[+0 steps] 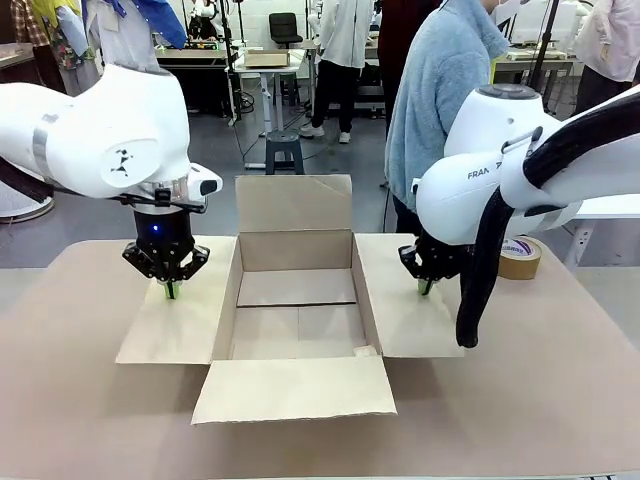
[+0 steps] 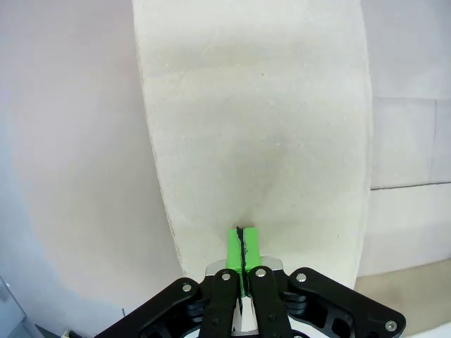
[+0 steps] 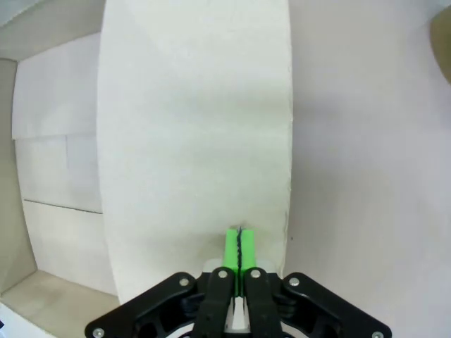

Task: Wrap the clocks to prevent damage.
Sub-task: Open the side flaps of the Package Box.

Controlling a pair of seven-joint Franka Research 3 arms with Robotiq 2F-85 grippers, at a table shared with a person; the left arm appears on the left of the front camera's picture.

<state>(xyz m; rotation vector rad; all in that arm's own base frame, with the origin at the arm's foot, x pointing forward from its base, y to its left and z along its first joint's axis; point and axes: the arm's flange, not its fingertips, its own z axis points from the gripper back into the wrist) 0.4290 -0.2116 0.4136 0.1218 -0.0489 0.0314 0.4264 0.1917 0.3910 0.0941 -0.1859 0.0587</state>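
The open box (image 1: pixel 295 250) sits between the closed, empty left fingers (image 1: pixel 170 291) and right fingers (image 1: pixel 427 288), each tip-down on a side flap (image 1: pixel 185 328).

Box (image 1: pixel 295 250) mid-table (image 1: pixel 520 400); left pincer (image 1: pixel 171 291) at left flap (image 1: pixel 180 325), right pincer (image 1: pixel 427 287) at right flap (image 1: pixel 400 315); tape roll (image 1: pixel 520 257) behind, right.

Grey floor (image 1: pixel 340 175) with a small stool (image 1: pixel 284 150), a desk (image 1: pixel 266 62), a black chair (image 1: pixel 285 27).
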